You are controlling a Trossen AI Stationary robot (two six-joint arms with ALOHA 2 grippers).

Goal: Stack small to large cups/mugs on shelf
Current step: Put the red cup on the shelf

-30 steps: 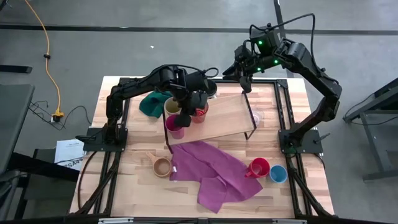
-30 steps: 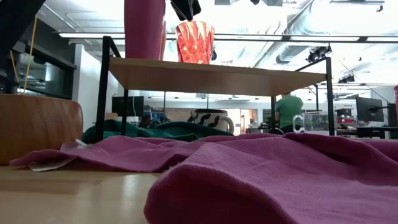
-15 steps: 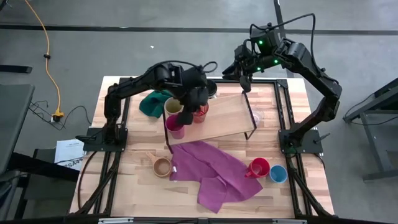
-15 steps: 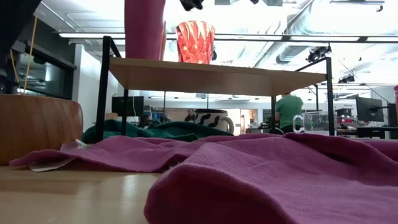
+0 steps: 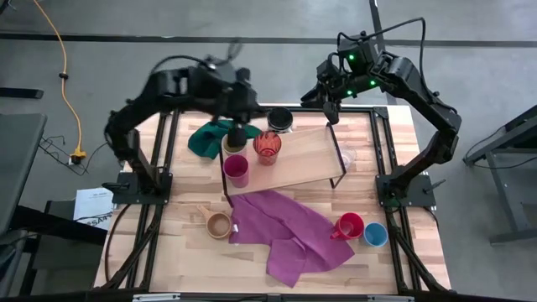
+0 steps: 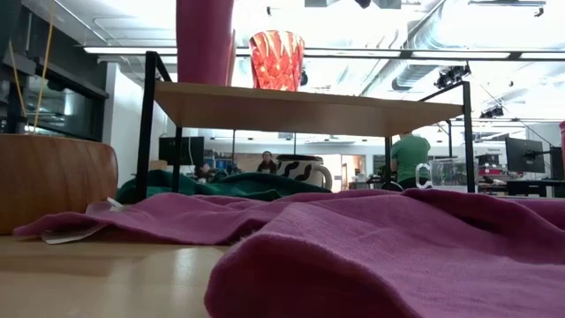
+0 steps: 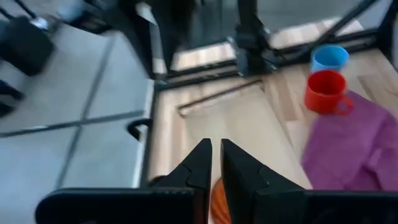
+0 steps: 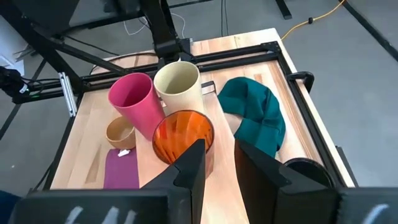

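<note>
On shelf (image 5: 306, 155) — three cups: cream (image 5: 232, 143), magenta (image 5: 237, 169), translucent red (image 5: 267, 144); left tool (image 5: 237, 134) narrow, empty.

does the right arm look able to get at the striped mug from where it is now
Probably yes. The right pincer hovers above the shelf's far edge, and the striped mug stands on the tabletop just beyond that edge, open from above. The left pincer hangs nearby over the cream cup, which could crowd the approach.

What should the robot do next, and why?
Probably raise the left claw, which is empty above the shelf, and draw it back to the left. The cream cup, magenta cup and translucent red cup already stand on the shelf.
</note>
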